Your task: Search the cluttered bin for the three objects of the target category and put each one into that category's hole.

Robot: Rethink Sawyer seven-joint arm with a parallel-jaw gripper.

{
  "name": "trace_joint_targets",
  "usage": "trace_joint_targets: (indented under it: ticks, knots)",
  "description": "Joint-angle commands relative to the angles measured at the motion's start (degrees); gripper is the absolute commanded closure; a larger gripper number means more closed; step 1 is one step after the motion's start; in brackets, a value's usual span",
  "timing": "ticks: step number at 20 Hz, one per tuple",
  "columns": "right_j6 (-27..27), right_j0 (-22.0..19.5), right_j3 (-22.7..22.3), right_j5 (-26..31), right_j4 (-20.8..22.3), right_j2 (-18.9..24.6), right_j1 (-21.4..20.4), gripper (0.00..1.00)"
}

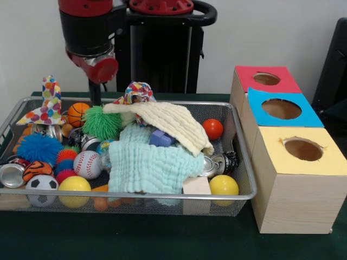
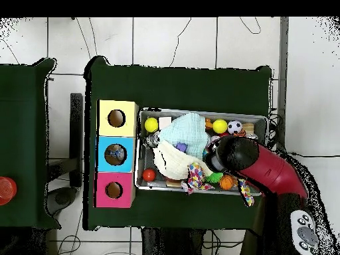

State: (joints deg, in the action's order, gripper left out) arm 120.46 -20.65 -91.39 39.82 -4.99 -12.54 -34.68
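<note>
Everywhere cloths point(image 1: 154, 162) and balls point(image 1: 74, 189) over the cans point(image 1: 12, 174) – bin point(image 1: 238, 196) cluttered – claw state untellable.

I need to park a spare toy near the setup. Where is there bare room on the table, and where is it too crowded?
Bare green table runs along the near side, in front of the wire bin and the yellow-topped box. In the overhead view, green table is also free beyond the bin's long side. Inside the bin it is crowded: cloths, balls and cans fill it.

Green table point(image 1: 162, 238): wire bin point(image 1: 238, 196), boxes point(image 1: 298, 184)
</note>
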Motion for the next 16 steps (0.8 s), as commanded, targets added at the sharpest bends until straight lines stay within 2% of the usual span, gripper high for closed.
trace_joint_targets:
  ticks: [1,4,10,14,16]
  knots:
    - [15.0,1.3,-0.7,-12.1,0.2,-1.6,8.7,1.00]
    - [16.0,2.2,0.4,-16.2,-2.0,-2.0,11.7,1.00]
    - [16.5,3.0,2.8,-20.0,-7.4,-1.0,16.2,1.00]
    - [16.1,2.4,1.6,-21.9,-11.0,1.6,16.5,1.00]
    - [14.5,2.5,1.6,-20.1,-11.1,0.5,15.5,1.00]
